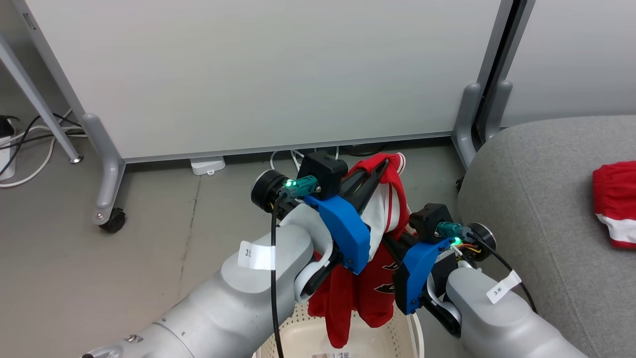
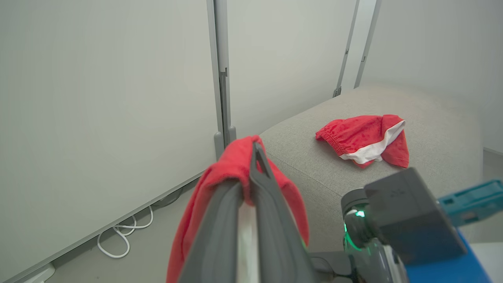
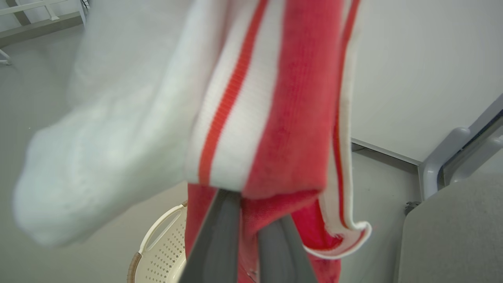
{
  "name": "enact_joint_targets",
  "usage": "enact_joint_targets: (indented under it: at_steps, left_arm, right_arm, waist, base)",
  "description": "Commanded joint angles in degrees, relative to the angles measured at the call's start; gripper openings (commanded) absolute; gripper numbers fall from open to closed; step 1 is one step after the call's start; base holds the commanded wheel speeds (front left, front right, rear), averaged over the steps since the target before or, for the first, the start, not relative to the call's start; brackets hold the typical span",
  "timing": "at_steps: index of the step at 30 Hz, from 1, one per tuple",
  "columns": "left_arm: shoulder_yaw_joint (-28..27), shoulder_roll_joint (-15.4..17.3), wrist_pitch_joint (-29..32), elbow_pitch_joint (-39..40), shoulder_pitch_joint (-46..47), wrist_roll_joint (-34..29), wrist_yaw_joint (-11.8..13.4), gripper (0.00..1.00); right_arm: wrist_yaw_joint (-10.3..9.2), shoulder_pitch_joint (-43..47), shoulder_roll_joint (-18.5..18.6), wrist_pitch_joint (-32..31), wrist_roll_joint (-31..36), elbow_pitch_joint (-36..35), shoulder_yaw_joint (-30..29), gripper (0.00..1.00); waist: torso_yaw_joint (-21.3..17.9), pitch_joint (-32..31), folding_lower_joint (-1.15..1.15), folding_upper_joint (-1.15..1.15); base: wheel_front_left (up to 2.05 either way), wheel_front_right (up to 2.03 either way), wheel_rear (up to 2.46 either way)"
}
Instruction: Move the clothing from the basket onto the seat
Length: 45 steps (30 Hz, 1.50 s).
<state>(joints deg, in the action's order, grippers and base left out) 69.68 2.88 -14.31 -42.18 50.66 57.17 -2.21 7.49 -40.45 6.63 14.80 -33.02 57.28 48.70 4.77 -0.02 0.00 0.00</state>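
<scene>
We note left end effector (image 1: 378, 171) and right end effector (image 3: 255, 208) clenched on jersey (image 1: 375, 288); right tips buried in cloth. Basket (image 1: 294, 334) cut off below.

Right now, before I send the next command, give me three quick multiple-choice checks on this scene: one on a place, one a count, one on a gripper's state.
1. Where do the red shorts lie?
A. on the floor
B. on the seat
C. draped over a forearm

2. How many garments lie on the seat?
A. none
B. one
C. two

3. What is the right gripper doing?
A. standing open, clear of cloth
B. shut on nothing
C. shut on the jersey

Answers:
1 B: the left wrist view shows the shorts resting on the grey seat.
2 B: the shorts are the one garment there, while the jersey hangs above the basket.
3 C: in the right wrist view its fingers pinch the red fabric.
</scene>
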Motion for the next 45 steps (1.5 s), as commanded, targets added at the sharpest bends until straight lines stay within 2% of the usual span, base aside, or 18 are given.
enact_joint_targets:
  at_steps: [1, 11, 13, 14, 15, 16, 27, 33, 45]
  left_arm:
    - [0.21, 0.01, -0.46, -0.24, 0.76, 0.20, 0.11, 0.00]
    - [0.82, 0.02, -0.35, -1.15, 0.79, 0.64, 0.09, 0.02]
    - [0.99, 0.01, -0.18, -1.29, 0.67, 0.79, -0.04, 0.41]
    - [1.08, 0.01, -0.15, -1.36, 0.59, 0.88, -0.07, 0.65]
    - [1.16, 0.01, -0.12, -1.43, 0.54, 0.96, -0.09, 0.96]
    - [1.22, 0.01, -0.10, -1.50, 0.50, 1.08, -0.09, 1.00]
    - [1.39, 0.02, -0.51, -1.86, 0.21, 1.40, 0.59, 1.00]
    - [-0.38, 0.28, -0.91, -1.49, -1.98, 0.41, 0.80, 1.00]
    - [-15.19, 5.23, -0.90, 10.29, -16.64, -14.16, 2.94, 1.00]
  right_arm:
    - [0.01, -0.78, 0.01, 0.36, -0.44, 0.22, 0.39, 0.00]
    - [0.01, -0.33, 0.05, 0.46, -2.25, 0.22, 2.07, 0.00]
    - [0.01, -0.33, 0.22, 0.47, -2.58, 0.11, 2.56, 0.00]
    - [0.01, -0.49, 0.40, 0.47, -2.64, 0.08, 2.73, 0.00]
    - [0.01, -0.69, 0.55, 0.47, -2.78, 0.03, 2.87, 0.00]
    - [0.01, -0.85, 0.65, 0.47, -2.94, -0.04, 2.96, 0.00]
    - [0.01, -0.71, 1.05, 0.48, -3.44, -0.86, 2.19, 0.00]
    - [0.01, -0.90, 1.52, 0.49, -2.94, -1.67, 0.92, 0.00]
    - [0.01, 0.82, 2.08, 0.49, -1.99, -2.54, -1.29, 0.00]
  waist:
    - [-0.13, -0.08, 0.00, 0.00]
    - [-0.61, -0.31, 0.00, 0.00]
    - [-0.66, -0.39, 0.00, 0.00]
    - [-0.68, -0.44, 0.00, 0.00]
    - [-0.70, -0.48, 0.00, 0.00]
    - [-0.72, -0.51, 0.00, 0.00]
    - [-0.89, -0.53, 0.00, 0.00]
    - [-1.21, -0.38, 0.00, 0.00]
    - [-1.68, -0.42, 0.00, 0.00]
  base:
    - [0.00, 0.00, 0.00]
    - [0.00, 0.00, 0.00]
    - [0.00, 0.00, 0.00]
    - [0.00, 0.00, 0.00]
    - [0.00, 0.00, 0.00]
    - [0.00, 0.00, 0.00]
    - [0.00, 0.00, 0.00]
    - [0.00, 0.00, 0.00]
    - [0.00, 0.00, 0.00]
